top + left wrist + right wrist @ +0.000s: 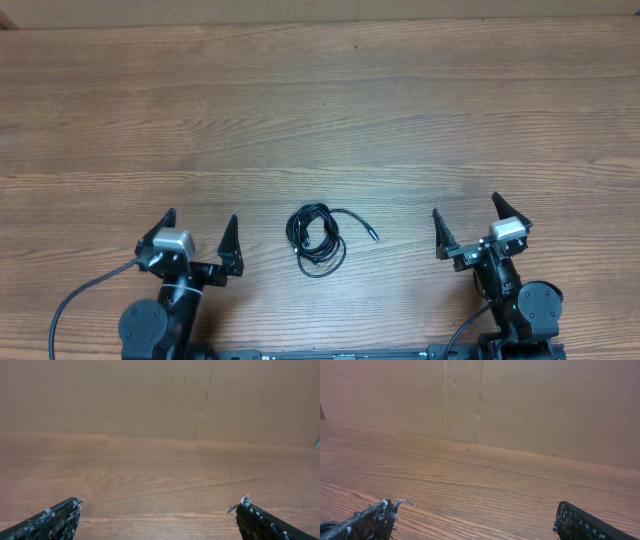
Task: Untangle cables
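The cables (317,237) lie as one small black coil on the wooden table, near its front edge and midway between the two arms. One loose end with a small plug (373,236) sticks out to the right. My left gripper (201,222) stands open to the left of the coil, with nothing between its fingers. My right gripper (466,209) stands open to the right of the coil, also holding nothing. Both wrist views show only bare table between the fingertips (75,505) (387,506); just an edge of the cables shows at the lower left of the right one.
The wooden table (320,110) stretches wide beyond the coil. A brown cardboard wall (150,395) (520,400) rises along its far edge. Thick black cables (75,300) run from the arm bases at the front.
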Controlling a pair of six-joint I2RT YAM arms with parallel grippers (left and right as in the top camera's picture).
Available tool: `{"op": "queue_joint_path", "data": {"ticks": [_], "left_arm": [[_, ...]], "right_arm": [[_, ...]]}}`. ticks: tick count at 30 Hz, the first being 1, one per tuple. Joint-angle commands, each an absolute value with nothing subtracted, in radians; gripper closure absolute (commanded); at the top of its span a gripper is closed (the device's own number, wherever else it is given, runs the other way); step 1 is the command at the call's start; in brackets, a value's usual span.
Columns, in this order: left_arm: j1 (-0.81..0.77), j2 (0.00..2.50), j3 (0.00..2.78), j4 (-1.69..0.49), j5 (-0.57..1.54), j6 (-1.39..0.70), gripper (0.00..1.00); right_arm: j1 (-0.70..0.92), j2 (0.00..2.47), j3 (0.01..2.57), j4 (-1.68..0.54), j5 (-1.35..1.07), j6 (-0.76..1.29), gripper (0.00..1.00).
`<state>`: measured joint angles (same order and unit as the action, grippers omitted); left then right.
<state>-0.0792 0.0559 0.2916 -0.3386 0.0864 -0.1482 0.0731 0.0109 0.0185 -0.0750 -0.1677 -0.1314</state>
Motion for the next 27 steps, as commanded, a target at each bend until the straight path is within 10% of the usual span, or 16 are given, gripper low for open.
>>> {"op": "queue_joint_path", "data": {"ticks": [1,27], "left_arm": [[-0.084,0.132,0.361,-0.339,0.118,-0.172,0.01],[-0.086,0.881,0.903,-0.659,0.488,-0.168,0.00]], "right_arm": [[0.079,0.003,0.008,-0.069,-0.159,-0.136,0.00],[0.079,0.003,0.008,-0.069,-0.159,-0.136,0.00]]}}
